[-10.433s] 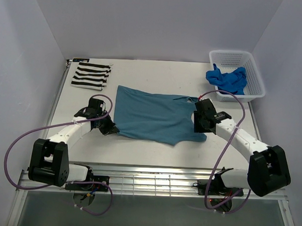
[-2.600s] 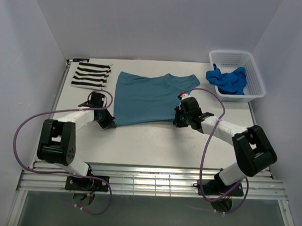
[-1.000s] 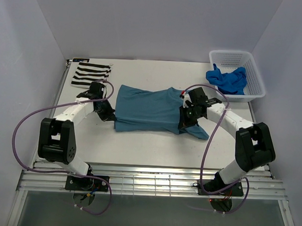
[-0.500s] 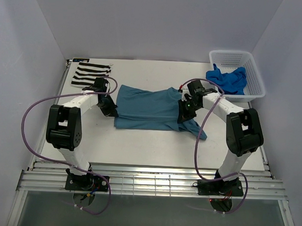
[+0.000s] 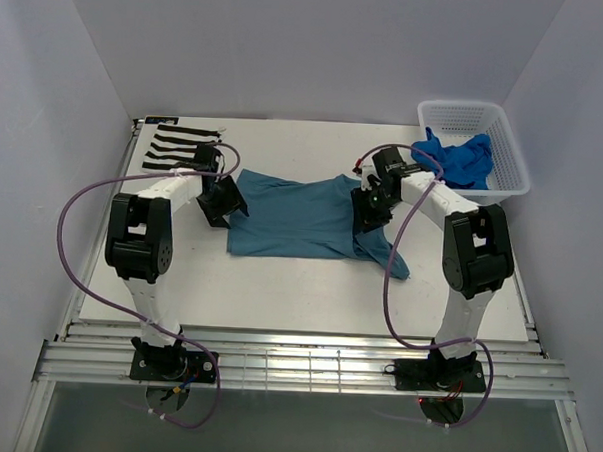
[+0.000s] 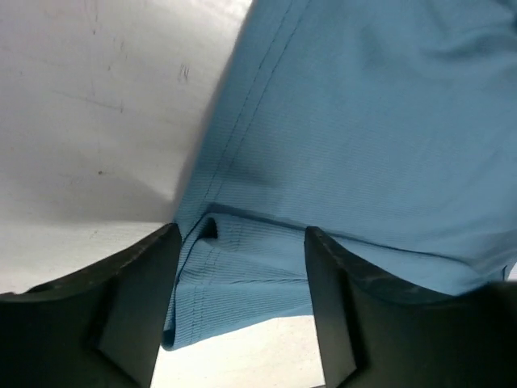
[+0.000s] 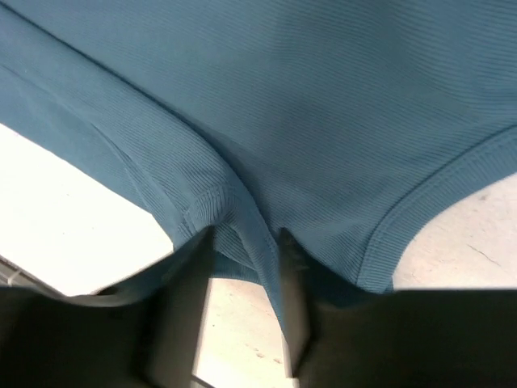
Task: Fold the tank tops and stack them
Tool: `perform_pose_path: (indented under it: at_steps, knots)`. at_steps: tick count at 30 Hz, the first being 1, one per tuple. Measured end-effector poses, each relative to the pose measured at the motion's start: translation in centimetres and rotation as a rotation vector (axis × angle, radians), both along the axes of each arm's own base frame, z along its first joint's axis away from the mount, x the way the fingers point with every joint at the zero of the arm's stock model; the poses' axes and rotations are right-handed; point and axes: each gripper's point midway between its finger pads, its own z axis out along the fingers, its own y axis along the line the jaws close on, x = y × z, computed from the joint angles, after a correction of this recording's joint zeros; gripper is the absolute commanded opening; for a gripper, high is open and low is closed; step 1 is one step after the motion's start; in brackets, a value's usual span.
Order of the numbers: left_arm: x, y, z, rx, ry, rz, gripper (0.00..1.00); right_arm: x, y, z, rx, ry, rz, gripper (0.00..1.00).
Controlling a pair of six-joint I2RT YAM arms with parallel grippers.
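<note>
The muted teal-blue tank top [image 5: 292, 216] lies folded over into a wide band at mid table, one strap end trailing toward the front right. At its left edge stands my left gripper [image 5: 226, 201], open; in the left wrist view the doubled hem [image 6: 234, 275] lies loose between the wide-apart fingers [image 6: 133, 307]. My right gripper [image 5: 367, 211] is over the right edge, jaws parted, with a fold of teal cloth [image 7: 242, 234] hanging between them without being pinched. The striped tank top [image 5: 175, 148] lies folded at the back left. The royal blue one [image 5: 455, 158] is bunched in the basket.
The white lattice basket [image 5: 510, 155] stands at the back right corner. Grey walls close in the table [image 5: 309, 286] on the left, back and right. Purple cables loop from both arms over the table's front half.
Both grippers have opened and let go of the teal top's edges. They carried it a little toward the back, and both arms now reach farther back.
</note>
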Motion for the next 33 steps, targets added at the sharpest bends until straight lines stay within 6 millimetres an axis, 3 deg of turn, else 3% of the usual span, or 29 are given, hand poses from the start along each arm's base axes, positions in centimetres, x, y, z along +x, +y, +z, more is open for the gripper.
perform_pose_path:
  at_steps: [1, 2, 6, 12, 15, 18, 22, 25, 28, 29, 30, 33]
  knots:
    - [0.3, -0.1, 0.3, -0.002, -0.009, -0.002, 0.78, 0.1, -0.2, 0.2, -0.006, -0.010, 0.000, 0.54]
    - [0.6, -0.1, 0.5, -0.002, -0.020, -0.005, 0.98, 0.0, -0.5, 0.3, -0.016, -0.020, 0.000, 0.58]
    - [0.5, -0.1, 1.5, -0.004, -0.038, -0.008, 0.98, -1.9, -2.0, 2.1, -0.041, -0.077, -0.014, 0.68]
    - [-0.9, -0.8, 4.8, -0.019, -0.111, -0.031, 0.98, -6.7, -6.2, 4.8, -0.100, -0.217, -0.053, 0.69]
    - [-2.4, -1.8, 5.4, -0.026, -0.123, -0.060, 0.98, -8.9, -9.0, 3.9, -0.206, -0.278, -0.059, 0.70]
    - [-4.4, -2.6, 4.4, -0.024, -0.085, -0.088, 0.98, -10.4, -10.1, 2.6, -0.299, -0.292, -0.002, 0.70]
    - [-6.4, -3.4, 2.7, -0.020, -0.026, -0.114, 0.98, -9.9, -10.7, 2.0, -0.386, -0.331, 0.051, 0.70]
    - [-6.7, -4.1, 2.3, -0.022, -0.017, -0.127, 0.98, -9.3, -11.3, 0.8, -0.448, -0.317, 0.076, 0.67]
    - [-6.6, -4.6, 1.5, -0.024, -0.008, -0.140, 0.98, -9.4, -12.0, -1.0, -0.510, -0.257, 0.110, 0.54]
    - [-6.7, -4.7, 1.1, -0.023, 0.003, -0.144, 0.98, -9.5, -12.1, -1.6, -0.526, -0.237, 0.119, 0.46]
    - [-6.8, -4.8, 0.6, -0.022, 0.015, -0.147, 0.98, -9.6, -12.3, -2.1, -0.542, -0.221, 0.126, 0.29]
    - [-6.9, -4.9, -0.2, -0.019, 0.040, -0.147, 0.98, -9.7, -12.8, -2.6, -0.574, -0.204, 0.126, 0.16]
